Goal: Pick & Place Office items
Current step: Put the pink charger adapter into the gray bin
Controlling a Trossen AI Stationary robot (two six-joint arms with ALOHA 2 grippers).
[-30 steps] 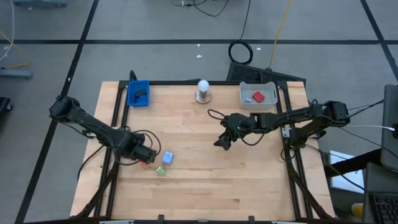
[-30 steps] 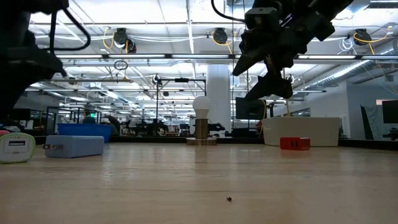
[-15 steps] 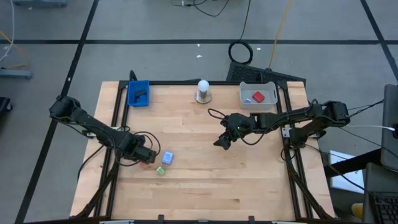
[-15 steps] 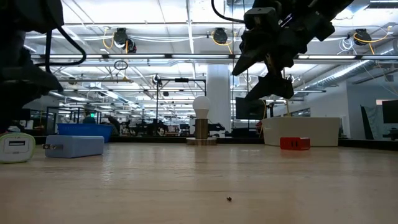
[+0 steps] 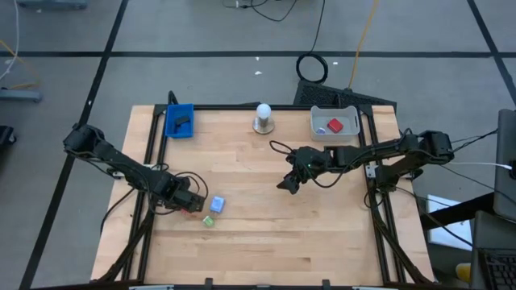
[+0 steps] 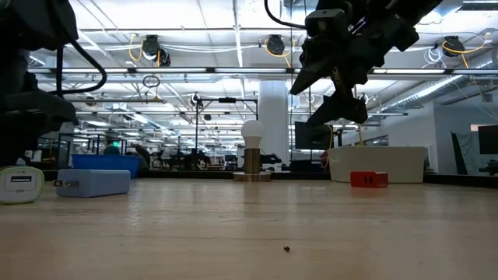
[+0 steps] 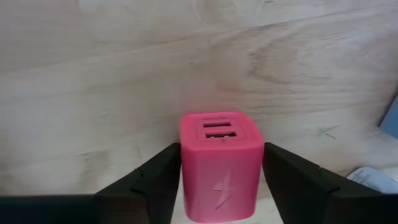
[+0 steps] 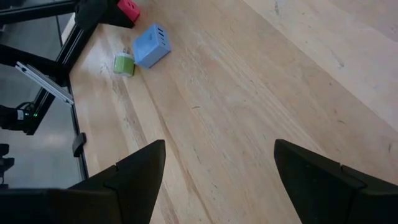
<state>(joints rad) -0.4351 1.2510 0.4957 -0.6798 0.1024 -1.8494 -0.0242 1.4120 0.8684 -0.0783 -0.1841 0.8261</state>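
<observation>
The left gripper (image 7: 221,186) has its two fingers (image 7: 155,183) still closing around a red charger block (image 7: 220,163) standing on the wooden table (image 5: 322,234). A light-blue block (image 5: 217,205) and a green bit (image 5: 209,220) lie just beside it. The right gripper (image 5: 287,184) hangs spread and empty over mid-table. The grey tray (image 5: 334,124) holds a red piece (image 5: 334,125); the blue tray (image 5: 179,121) holds a dark piece (image 5: 182,122).
</observation>
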